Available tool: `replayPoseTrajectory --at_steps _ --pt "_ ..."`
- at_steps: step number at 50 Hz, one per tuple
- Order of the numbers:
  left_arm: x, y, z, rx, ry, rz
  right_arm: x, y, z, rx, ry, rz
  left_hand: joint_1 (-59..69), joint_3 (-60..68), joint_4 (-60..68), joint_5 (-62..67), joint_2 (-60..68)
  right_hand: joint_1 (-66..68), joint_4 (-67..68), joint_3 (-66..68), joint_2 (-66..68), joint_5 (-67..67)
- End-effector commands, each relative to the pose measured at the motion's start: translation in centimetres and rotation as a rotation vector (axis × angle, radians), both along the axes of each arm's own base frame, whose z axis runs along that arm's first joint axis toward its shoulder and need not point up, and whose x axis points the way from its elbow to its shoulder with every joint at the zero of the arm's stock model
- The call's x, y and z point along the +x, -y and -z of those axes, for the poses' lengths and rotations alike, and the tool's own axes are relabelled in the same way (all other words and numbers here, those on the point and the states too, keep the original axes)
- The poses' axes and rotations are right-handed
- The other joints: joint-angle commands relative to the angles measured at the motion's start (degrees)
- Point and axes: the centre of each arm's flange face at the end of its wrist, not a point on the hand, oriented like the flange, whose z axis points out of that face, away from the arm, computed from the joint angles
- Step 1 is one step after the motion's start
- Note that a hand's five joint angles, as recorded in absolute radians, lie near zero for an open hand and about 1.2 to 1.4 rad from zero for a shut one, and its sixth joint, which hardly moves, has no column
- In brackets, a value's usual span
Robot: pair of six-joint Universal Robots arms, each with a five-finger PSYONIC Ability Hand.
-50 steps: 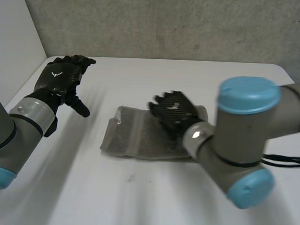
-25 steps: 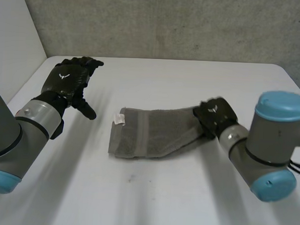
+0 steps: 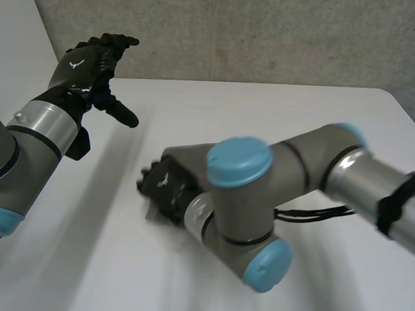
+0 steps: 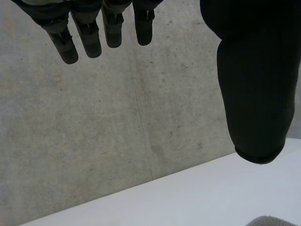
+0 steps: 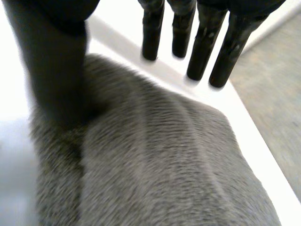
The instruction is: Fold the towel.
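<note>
The grey towel (image 5: pixel 155 160) lies folded over on the white table (image 3: pixel 196 107). In the head view only its far left corner (image 3: pixel 183 158) shows beside my right arm. My right hand (image 3: pixel 161 191) hovers over the towel's left end. It is open: its fingers (image 5: pixel 202 42) stretch straight past the towel's edge, and its thumb (image 5: pixel 56 70) hangs over the cloth without pinching it. My left hand (image 3: pixel 95 54) is raised well above the table's far left corner, clear of the towel. It is open too, with straight fingers (image 4: pixel 84 33) and the thumb (image 4: pixel 254 94) held apart.
A concrete wall (image 3: pixel 268 34) runs behind the table. My right arm (image 3: pixel 240 198) reaches across the table's middle, and its elbow hides most of the towel. The table's back edge (image 4: pixel 141 188) shows beyond my left hand's fingertips, with a corner of the towel (image 4: pixel 275 221) below.
My right arm has swung from the towel's right end across to its left end, and its hand is now open. The left hand has risen higher.
</note>
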Motion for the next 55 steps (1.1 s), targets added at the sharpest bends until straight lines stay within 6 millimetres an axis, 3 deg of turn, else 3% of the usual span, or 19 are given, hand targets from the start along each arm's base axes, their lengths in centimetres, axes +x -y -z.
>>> replayPoseTrajectory --at_steps 1,10,22,25,31,33,34,36,37,38,39,40,41,42,44,45,47,49,55 --pt "-0.6 0.1 0.7 0.034 -0.003 0.014 -5.4 3.6 -6.5 0.199 0.326 0.272 0.63 0.97 1.05 -0.86 0.92 -9.91 -11.26 -11.08 -9.02 -9.35" --pt "-3.4 -0.3 5.8 0.182 0.047 0.064 -8.8 6.5 -6.5 0.288 0.399 0.424 0.97 1.3 1.39 -0.52 1.25 -9.91 -11.26 -11.08 -9.02 -9.35" --pt "-5.3 -1.0 14.0 0.333 0.223 0.081 -7.6 8.5 1.6 0.449 0.291 0.489 0.97 1.3 1.39 -0.52 1.25 -9.91 -11.26 -11.08 -9.02 -9.35" --pt "-5.3 -1.0 14.9 0.338 0.268 0.083 -7.3 8.8 3.5 0.467 0.252 0.501 0.8 1.14 1.22 -0.69 1.09 -9.91 -11.26 -11.08 -9.02 -9.35" --pt "-5.3 -0.9 14.5 0.324 0.277 0.084 -7.2 9.0 2.6 0.455 0.252 0.505 0.46 0.8 0.88 -1.02 0.75 -9.91 -11.26 -11.08 -9.02 -9.35" --pt "-5.4 -0.5 12.3 0.287 0.258 0.07 -7.2 9.1 -0.6 0.408 0.308 0.488 0.46 0.8 0.88 -1.02 0.75 -9.91 -11.26 -11.08 -9.02 -9.35" --pt "-5.4 -0.5 12.3 0.286 0.258 0.069 -7.2 9.1 -0.6 0.407 0.308 0.488 0.46 0.8 0.88 -1.02 0.75 -9.91 -11.26 -11.08 -9.02 -9.35" --pt "-5.2 -0.3 8.4 0.232 0.225 0.051 -7.8 9.1 -5.1 0.337 0.386 0.478 0.3 0.63 0.72 -1.19 0.58 -9.91 -11.26 -11.08 -9.02 -9.35" --pt "-5.2 -0.3 8.4 0.232 0.225 0.051 -7.9 9.1 -5.2 0.336 0.386 0.478 0.3 0.63 0.71 -1.19 0.58 -9.91 -11.26 -11.08 -9.02 -9.35" --pt "-4.9 -0.2 6.3 0.202 0.207 0.04 -8.3 8.9 -7.8 0.295 0.434 0.475 0.13 0.46 0.55 -1.36 0.41 -9.91 -11.26 -11.08 -9.02 -9.35" --pt "-4.9 -0.2 6.3 0.202 0.207 0.04 -9.1 8.9 -10.4 0.249 0.483 0.486 0.13 0.46 0.55 -1.36 0.41 -9.91 -11.26 -11.08 -9.02 -9.35" --pt "-4.5 -0.2 4.1 0.17 0.188 0.029 -9.1 8.9 -10.5 0.248 0.484 0.486 0.13 0.46 0.55 -1.36 0.41 -9.91 -11.26 -11.08 -9.02 -9.35" --pt "-4.0 -0.3 1.6 0.13 0.165 0.015 -10.5 9.2 -12.9 0.198 0.53 0.519 0.13 0.46 0.55 -1.36 0.41 -9.91 -11.26 -11.08 -9.02 -9.35" --pt "-4.0 -0.3 1.6 0.13 0.165 0.015 -12.2 9.5 -15.2 0.147 0.571 0.565 0.13 0.46 0.55 -1.36 0.41 -9.91 -11.26 -11.08 -9.02 -9.35" --pt "-2.1 -0.7 -3.3 0.052 0.12 -0.036 -13.8 9.5 -17.0 0.107 0.599 0.613 0.13 0.46 0.55 -1.36 0.41 -9.91 -11.26 -11.08 -9.02 -9.35" --pt "-2.1 -0.7 -3.4 0.052 0.119 -0.037 -13.8 9.5 -17.0 0.107 0.6 0.613 0.13 0.46 0.55 -1.36 0.41 -9.91 -11.26 -11.08 -9.02 -9.35" --pt "-0.2 -1.3 -6.8 0.008 0.093 -0.091 -16.4 9.3 -19.2 0.069 0.617 0.69 0.13 0.46 0.55 -1.36 0.41 -9.91 -11.26 -11.08 -9.02 -9.35" --pt "0.5 -1.9 -8.0 -0.002 0.079 -0.104 -17.4 9.3 -19.4 0.065 0.609 0.727 0.63 0.96 1.04 -0.86 0.91 -9.91 -11.26 -11.08 -9.02 -9.35" --pt "1.9 -4.6 -10.0 0.03 0.054 -0.107 -19.4 8.0 -19.3 0.088 0.568 0.781 0.97 1.3 1.39 -0.52 1.25 -9.91 -11.26 -11.08 -9.02 -9.35"
